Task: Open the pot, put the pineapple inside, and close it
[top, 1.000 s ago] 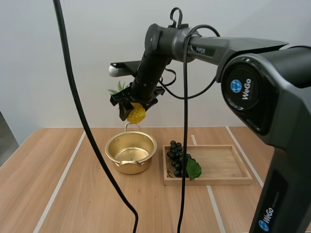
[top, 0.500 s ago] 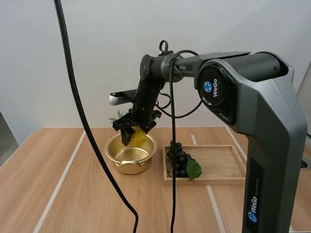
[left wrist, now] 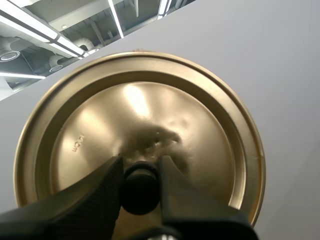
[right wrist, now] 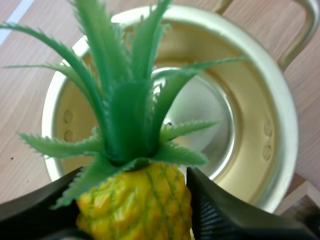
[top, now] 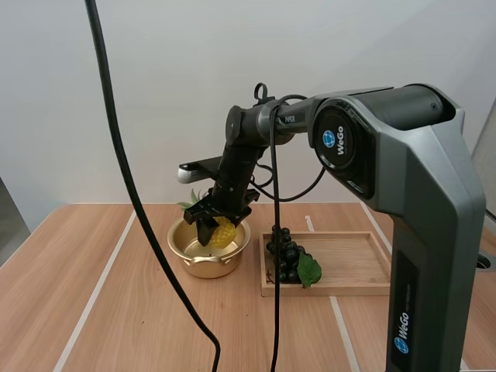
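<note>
My right gripper [top: 219, 225] is shut on a small yellow pineapple [top: 224, 232] with green leaves, held just over the open gold pot [top: 208, 246], its lower end at the rim. In the right wrist view the pineapple [right wrist: 137, 200] sits between the two black fingers [right wrist: 220, 215], leaves pointing toward the pot's shiny inside [right wrist: 200, 115]. My left gripper [left wrist: 141, 175] pinches the black knob [left wrist: 140, 185] of the gold lid [left wrist: 140, 140], held up in the air with the lid's top side facing the camera.
A wooden tray [top: 349, 263] lies right of the pot, with a bunch of dark grapes [top: 285, 254] and a green leaf at its left end. Bare wooden table [top: 116, 310] spreads to the left and front.
My right arm has come down with the pineapple, from well above the pot to its rim. The pot, tray and grapes have stayed put.
</note>
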Available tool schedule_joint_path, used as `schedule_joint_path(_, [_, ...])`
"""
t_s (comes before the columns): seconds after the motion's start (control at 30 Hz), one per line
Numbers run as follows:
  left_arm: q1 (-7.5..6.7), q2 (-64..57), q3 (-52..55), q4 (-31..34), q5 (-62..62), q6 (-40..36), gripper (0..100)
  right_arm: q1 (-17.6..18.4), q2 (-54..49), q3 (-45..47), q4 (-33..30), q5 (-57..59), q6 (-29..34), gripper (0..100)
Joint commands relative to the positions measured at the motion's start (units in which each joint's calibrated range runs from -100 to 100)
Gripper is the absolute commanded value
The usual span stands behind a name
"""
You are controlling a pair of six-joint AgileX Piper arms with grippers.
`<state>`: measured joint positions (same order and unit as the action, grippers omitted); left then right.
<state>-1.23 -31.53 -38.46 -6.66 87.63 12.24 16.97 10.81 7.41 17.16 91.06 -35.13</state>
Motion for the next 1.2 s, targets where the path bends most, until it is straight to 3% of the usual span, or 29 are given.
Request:
schedule_joint_path(0.0, [-0.01, -0.21, -0.35, -0.36, -0.22, -0.16, 0, 0.05, -0.55, 0.23, 0.48, -1.27, -0.84, 0])
schedule_joint_path(0.8, [-0.01, -0.21, -0.35, -0.36, -0.22, -0.16, 0, 0.05, 8.39, 0.23, 0.15, -4.64, -1.07, 0])
schedule_joint_path(1.17, [-0.01, -0.21, -0.35, -0.36, -0.22, -0.16, 0, 0.05, 8.39, 0.23, -5.03, -4.34, 0.32, 0])
